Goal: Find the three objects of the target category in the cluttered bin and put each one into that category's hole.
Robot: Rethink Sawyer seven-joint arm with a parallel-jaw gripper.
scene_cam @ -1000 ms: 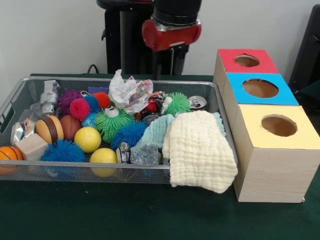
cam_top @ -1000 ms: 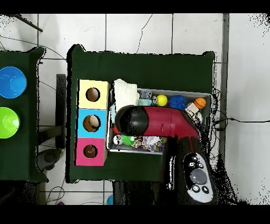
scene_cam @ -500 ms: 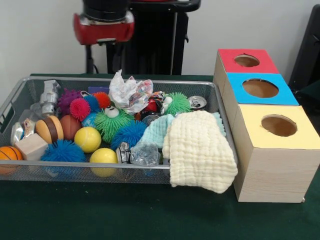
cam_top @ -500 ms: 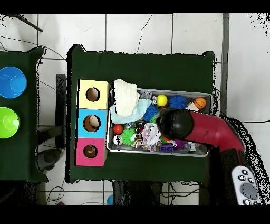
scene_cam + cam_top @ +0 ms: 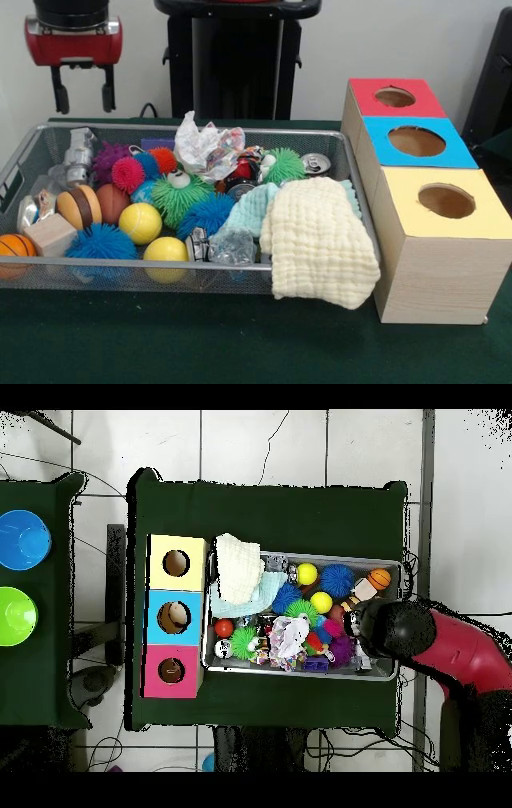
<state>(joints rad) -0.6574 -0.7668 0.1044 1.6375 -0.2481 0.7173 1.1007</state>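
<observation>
A wire mesh bin (image 5: 240,270) holds a jumble of toys and scraps. Among them are two yellow balls (image 5: 140,222), blue spiky balls (image 5: 100,241), a green spiky ball with eyes (image 5: 179,197), a crumpled wrapper (image 5: 206,147), a drink can (image 5: 316,164) and a cream cloth (image 5: 320,240) draped over the front rim. Three wooden boxes stand to the bin's right, with a red top (image 5: 394,98), a blue top (image 5: 416,142) and a yellow top (image 5: 446,200), each with a round hole. My gripper (image 5: 83,97) hangs open and empty above the bin's far left end. In the overhead view the arm (image 5: 402,630) covers that end.
A basketball toy (image 5: 14,244), a burger toy (image 5: 78,206) and a wooden block (image 5: 50,234) lie at the bin's left end below the gripper. In the overhead view a blue bowl (image 5: 22,539) and a green bowl (image 5: 15,615) sit on a separate table at the left.
The arm has swung from above the middle of the bin to its left end in the front view. The fingers now show. Nothing in the bin has moved.
</observation>
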